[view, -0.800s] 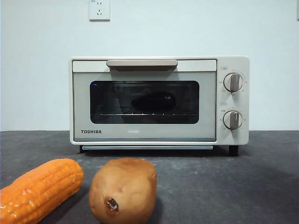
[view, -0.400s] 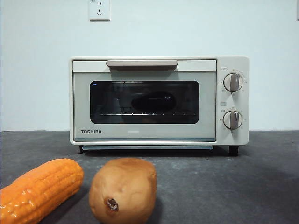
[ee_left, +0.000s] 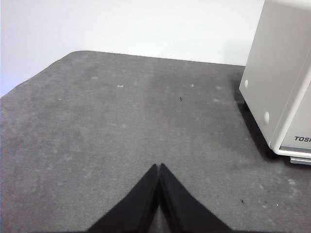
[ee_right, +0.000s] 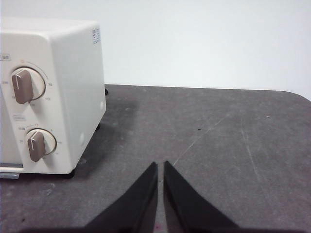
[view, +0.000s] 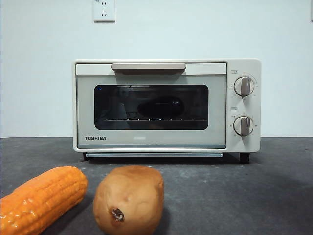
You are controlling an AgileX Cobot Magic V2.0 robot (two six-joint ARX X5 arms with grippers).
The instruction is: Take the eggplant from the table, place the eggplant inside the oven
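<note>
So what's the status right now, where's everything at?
Left pincer and right pincer shut, empty, low over the table. Eggplant on rack inside closed oven. Nothing in the way.

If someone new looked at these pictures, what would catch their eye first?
The cream oven at the back of the table, door shut, with the dark eggplant on its rack behind the glass. Up front lie an orange corn cob and a tan potato. Both grippers, left and right, wait shut beside the oven.
</note>
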